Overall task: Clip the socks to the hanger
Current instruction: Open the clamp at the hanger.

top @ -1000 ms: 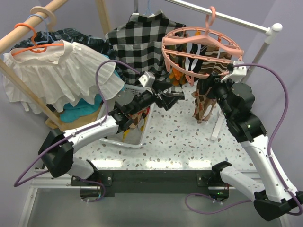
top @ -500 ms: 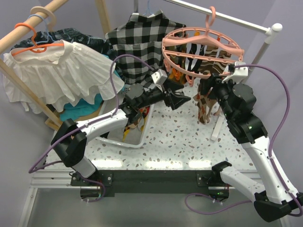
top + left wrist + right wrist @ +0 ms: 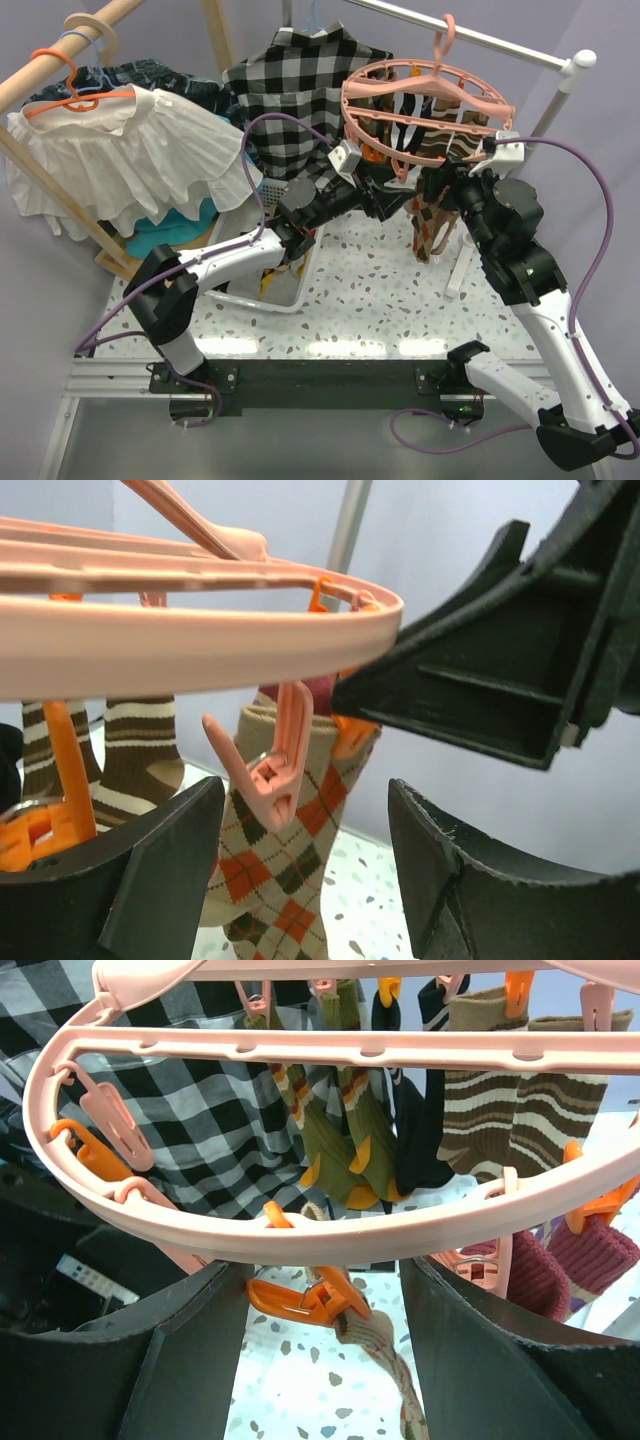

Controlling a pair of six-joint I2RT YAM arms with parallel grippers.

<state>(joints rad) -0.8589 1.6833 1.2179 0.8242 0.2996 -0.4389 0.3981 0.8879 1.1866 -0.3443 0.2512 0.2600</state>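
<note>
Looks like lining up on a free pink peg (image 3: 270, 770) under the hanger (image 3: 200, 640), just beside the argyle sock (image 3: 290, 880). Got the left pincer (image 3: 305, 800) spread either side of that peg, pinching nothing yet. Same with the right pincer (image 3: 325, 1290): spread below the hanger's rim, apparently gripping nothing. Best to squeeze the peg's top tails, not its mouth, and avoid swinging the hanger. Hangs off the rail (image 3: 500, 42) by its hook (image 3: 447, 35), lying roughly flat above the table (image 3: 370, 280), with the sock dangling lengthwise straight down, cuff up.

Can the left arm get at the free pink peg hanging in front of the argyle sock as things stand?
Probably yes: the left hand is open, and the pink peg hangs just ahead, between its fingers, with nothing blocking the way.
</note>
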